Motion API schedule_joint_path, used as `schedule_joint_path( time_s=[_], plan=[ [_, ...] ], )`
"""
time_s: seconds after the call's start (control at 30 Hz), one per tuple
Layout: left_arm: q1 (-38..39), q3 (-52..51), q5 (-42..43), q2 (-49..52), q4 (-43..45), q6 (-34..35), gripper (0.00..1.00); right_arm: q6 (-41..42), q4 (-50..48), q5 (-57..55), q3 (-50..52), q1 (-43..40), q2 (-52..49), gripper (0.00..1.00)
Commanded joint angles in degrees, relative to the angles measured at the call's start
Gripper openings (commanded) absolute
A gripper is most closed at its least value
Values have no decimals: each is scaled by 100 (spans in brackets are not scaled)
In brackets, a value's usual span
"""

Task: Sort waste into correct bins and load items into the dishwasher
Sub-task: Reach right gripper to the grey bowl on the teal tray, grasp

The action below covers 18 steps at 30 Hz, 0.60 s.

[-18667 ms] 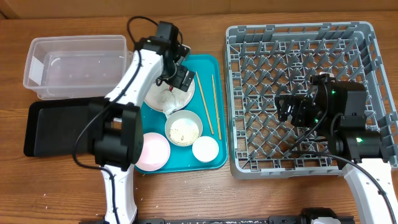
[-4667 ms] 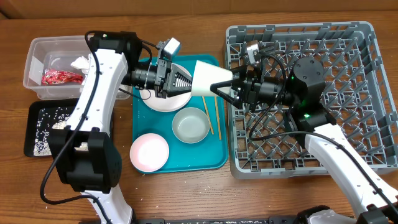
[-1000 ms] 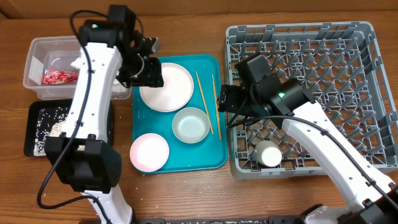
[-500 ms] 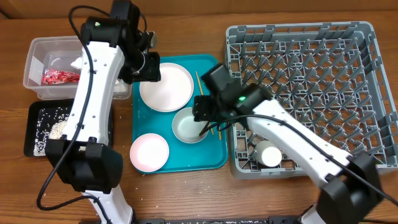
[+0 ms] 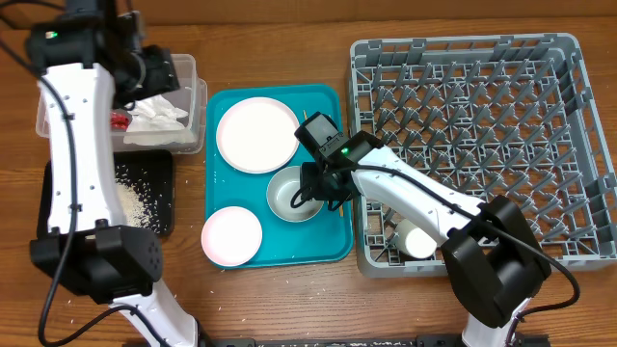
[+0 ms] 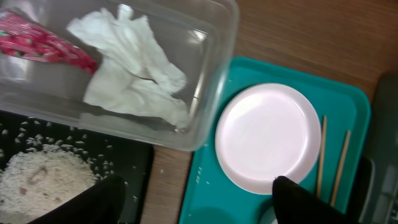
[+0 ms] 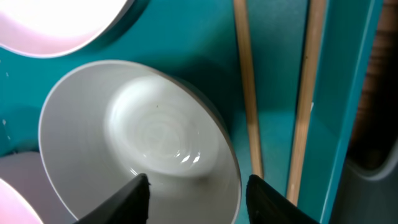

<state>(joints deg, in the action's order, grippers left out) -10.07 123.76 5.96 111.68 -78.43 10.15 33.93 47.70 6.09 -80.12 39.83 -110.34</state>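
Note:
My left gripper (image 5: 159, 77) hangs open above the clear tub (image 6: 211, 81), with nothing between its fingers (image 6: 93, 205). In the tub lie crumpled white napkin pieces (image 6: 134, 68) and the red wrapper (image 6: 37, 43). Loose rice (image 6: 37, 180) lies heaped in the black tray (image 5: 154, 217). My right gripper (image 7: 199, 199) is low over the white bowl (image 7: 124, 155) on the teal tray. One finger is inside the bowl and the other outside its rim, with a gap between them. Two chopsticks (image 7: 245, 87) lie just right of the bowl. The dishwasher rack (image 5: 472, 125) holds a white cup (image 5: 416, 239).
On the teal tray (image 5: 333, 246) a white plate (image 5: 256, 135) sits at the back and a pink plate (image 5: 231, 236) at the front left. A few rice grains are scattered on the wooden table near the black tray. The rack's left wall stands close beside the chopsticks.
My left arm swung left from the white plate to over the clear tub and opened; the napkin now lies in the tub. My right gripper settled over the bowl and narrowed its jaws.

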Motion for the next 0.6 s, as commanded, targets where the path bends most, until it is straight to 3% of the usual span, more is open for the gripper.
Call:
schedule_joint_path(
  time_s=[0.0, 0.1, 0.27, 0.57],
  plan=[
    [-122, 122, -42, -2, 33, 61, 89, 35, -33, -15, -87, -11, -96, 45],
    [-140, 122, -42, -2, 26, 59, 100, 33, -37, 2, -87, -11, -122, 36],
    [-131, 122, -44, -2, 28, 59, 100, 33, -57, 4, -87, -11, -136, 14],
    [-127, 122, -44, -2, 28, 59, 100, -142, -68, 140, -138, -11, -197, 4]
  ],
)
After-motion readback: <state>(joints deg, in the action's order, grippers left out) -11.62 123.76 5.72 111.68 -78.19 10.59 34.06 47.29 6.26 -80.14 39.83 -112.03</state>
